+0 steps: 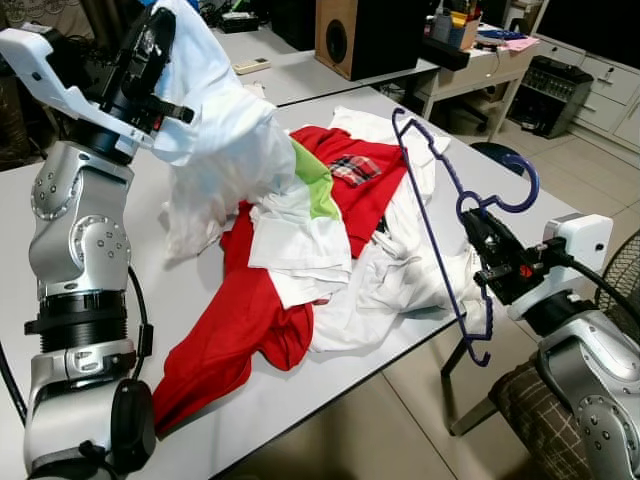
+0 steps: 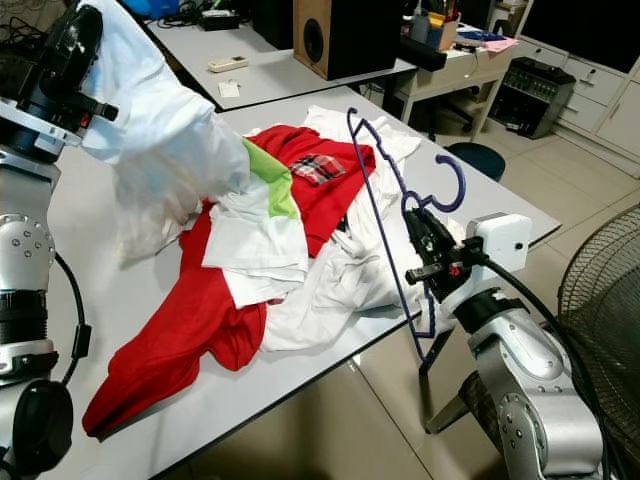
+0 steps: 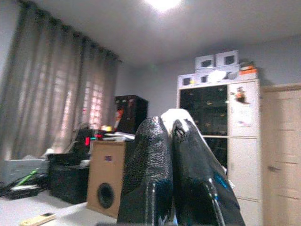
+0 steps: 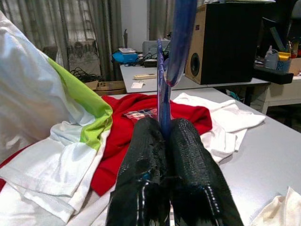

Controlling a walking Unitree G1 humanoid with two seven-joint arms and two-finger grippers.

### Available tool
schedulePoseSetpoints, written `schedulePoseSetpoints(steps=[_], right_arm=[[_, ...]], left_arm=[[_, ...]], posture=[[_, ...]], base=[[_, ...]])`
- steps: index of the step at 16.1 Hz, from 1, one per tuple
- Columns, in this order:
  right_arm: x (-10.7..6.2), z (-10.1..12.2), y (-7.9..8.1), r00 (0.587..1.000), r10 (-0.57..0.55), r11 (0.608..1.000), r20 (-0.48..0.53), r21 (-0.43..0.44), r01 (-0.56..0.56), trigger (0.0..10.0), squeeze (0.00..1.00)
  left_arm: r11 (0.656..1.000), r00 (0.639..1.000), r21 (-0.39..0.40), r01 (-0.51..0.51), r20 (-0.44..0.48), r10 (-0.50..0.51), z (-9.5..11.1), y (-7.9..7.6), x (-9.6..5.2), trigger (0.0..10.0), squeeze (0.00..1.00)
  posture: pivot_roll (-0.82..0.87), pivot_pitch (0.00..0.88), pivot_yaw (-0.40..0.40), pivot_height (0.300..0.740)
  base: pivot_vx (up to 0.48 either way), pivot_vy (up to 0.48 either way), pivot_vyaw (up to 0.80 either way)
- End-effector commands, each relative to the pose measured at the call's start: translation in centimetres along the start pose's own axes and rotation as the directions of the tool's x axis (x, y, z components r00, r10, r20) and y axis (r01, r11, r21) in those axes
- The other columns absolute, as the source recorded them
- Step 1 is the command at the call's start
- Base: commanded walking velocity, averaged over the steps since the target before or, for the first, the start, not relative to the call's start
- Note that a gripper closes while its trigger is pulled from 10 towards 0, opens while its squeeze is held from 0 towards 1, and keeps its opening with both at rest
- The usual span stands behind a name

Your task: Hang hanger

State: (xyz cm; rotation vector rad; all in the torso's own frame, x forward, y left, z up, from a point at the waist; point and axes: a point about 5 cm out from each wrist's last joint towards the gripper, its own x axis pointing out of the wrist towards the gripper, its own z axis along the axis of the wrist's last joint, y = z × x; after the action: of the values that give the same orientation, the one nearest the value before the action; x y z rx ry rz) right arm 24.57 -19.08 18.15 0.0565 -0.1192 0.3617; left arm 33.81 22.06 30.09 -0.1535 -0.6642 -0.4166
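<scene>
Both your arms are raised, end effectors clamped.
Left end effector [image 1: 160, 45] sits upper left, fingers pinched; right end effector [image 1: 478, 225] at right, fingers closed.

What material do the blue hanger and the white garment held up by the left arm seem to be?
The hanger looks like glossy blue plastic or coated wire: thin, rigid, shiny. The white garment looks like soft matte knit fabric, probably cotton: it drapes and wrinkles.

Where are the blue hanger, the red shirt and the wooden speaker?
Hanger [image 1: 425, 215], left eye view, its long side bar.
Red shirt [image 1: 225, 340], left eye view, its lower body.
Speaker [image 2: 345, 35], right eye view, its front face.
</scene>
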Motion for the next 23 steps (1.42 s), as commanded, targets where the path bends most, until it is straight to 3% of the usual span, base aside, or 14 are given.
schedulePoseSetpoints(steps=[1,6,9,11,12,13,15,17,19,20,21,22,23], right_arm=[[0.0,0.3,-0.1,1.000,0.001,1.000,0.012,-0.011,-0.001,10.0,0.00],[0.3,0.3,0.1,1.000,0.012,1.000,0.018,-0.007,-0.011,10.0,0.00],[0.2,0.2,0.1,1.000,0.003,1.000,0.023,-0.005,-0.003,10.0,0.00],[0.0,-0.1,0.3,1.000,-0.010,1.000,0.021,0.001,0.010,10.0,0.00],[-0.1,-0.1,0.3,1.000,-0.015,1.000,0.021,0.003,0.015,10.0,0.00],[-0.1,-0.2,0.3,1.000,-0.018,1.000,0.019,0.005,0.018,10.0,0.00],[0.0,-0.4,0.4,1.000,-0.012,1.000,0.015,0.008,0.012,10.0,0.00],[0.2,-0.5,0.5,1.000,-0.003,1.000,0.014,0.009,0.003,10.0,0.00],[0.4,-0.6,0.9,1.000,0.018,1.000,0.001,-0.001,-0.018,10.0,0.00],[0.4,-0.7,1.0,1.000,0.023,1.000,-0.004,-0.006,-0.023,10.0,0.00],[0.1,-0.8,0.8,1.000,0.015,1.000,-0.008,-0.007,-0.015,10.0,0.00],[0.0,-0.8,0.7,1.000,0.010,1.000,-0.010,-0.007,-0.010,10.0,0.00],[-0.1,-1.0,0.6,1.000,0.006,1.000,-0.015,-0.007,-0.006,10.0,0.00]], left_arm=[[0.999,0.998,0.031,-0.032,0.060,0.030,1.7,0.7,1.0,0.0,0.00],[0.995,0.996,0.096,-0.038,0.082,0.030,3.3,1.3,1.7,0.0,0.00],[0.986,0.993,0.132,-0.099,0.081,0.089,3.8,2.4,1.9,0.0,0.00],[0.890,0.951,0.338,-0.305,0.049,0.307,4.7,5.7,1.5,0.0,0.00],[0.829,0.913,0.399,-0.393,0.064,0.402,5.2,7.0,0.9,0.0,0.00],[0.743,0.861,0.471,-0.475,0.075,0.503,5.8,8.7,-0.4,0.0,0.00],[0.699,0.846,0.553,-0.454,0.021,0.533,5.4,9.6,-2.2,0.0,0.00],[0.687,0.843,0.589,-0.424,-0.021,0.538,4.6,9.8,-3.0,0.0,0.00],[0.697,0.837,0.624,-0.353,-0.123,0.534,2.5,9.9,-4.0,0.0,0.00],[0.731,0.840,0.623,-0.279,-0.211,0.500,1.1,9.6,-4.7,0.0,0.00],[0.853,0.824,0.510,-0.113,-0.432,0.367,-1.7,8.4,-6.2,0.0,0.00],[0.910,0.799,0.413,-0.023,-0.540,0.265,-3.1,7.4,-7.1,0.0,0.00],[0.962,0.719,0.200,0.184,-0.695,0.007,-5.0,4.6,-8.9,0.0,0.00]], posture=[[-0.02,0.000,0.006,0.740],[-0.01,0.000,0.003,0.740],[-0.01,0.000,0.021,0.740],[-0.01,0.000,0.031,0.740],[-0.01,0.000,0.031,0.740],[0.00,0.000,0.031,0.740],[0.01,0.000,0.022,0.740],[0.01,0.000,0.018,0.740],[0.01,0.000,0.020,0.740],[0.01,0.000,0.026,0.740],[0.01,0.000,0.024,0.740],[0.01,0.000,0.024,0.740],[0.02,0.000,0.018,0.740]], base=[[0.000,0.000,0.00],[0.000,0.000,0.00],[0.000,0.000,0.00],[0.000,0.000,0.00],[0.000,0.000,0.00],[0.000,0.000,0.00],[0.000,0.000,0.00],[0.000,0.000,0.00],[0.000,0.000,0.00],[0.000,0.000,0.00],[0.000,0.000,0.00],[0.000,0.000,0.00],[0.000,0.000,0.00]])
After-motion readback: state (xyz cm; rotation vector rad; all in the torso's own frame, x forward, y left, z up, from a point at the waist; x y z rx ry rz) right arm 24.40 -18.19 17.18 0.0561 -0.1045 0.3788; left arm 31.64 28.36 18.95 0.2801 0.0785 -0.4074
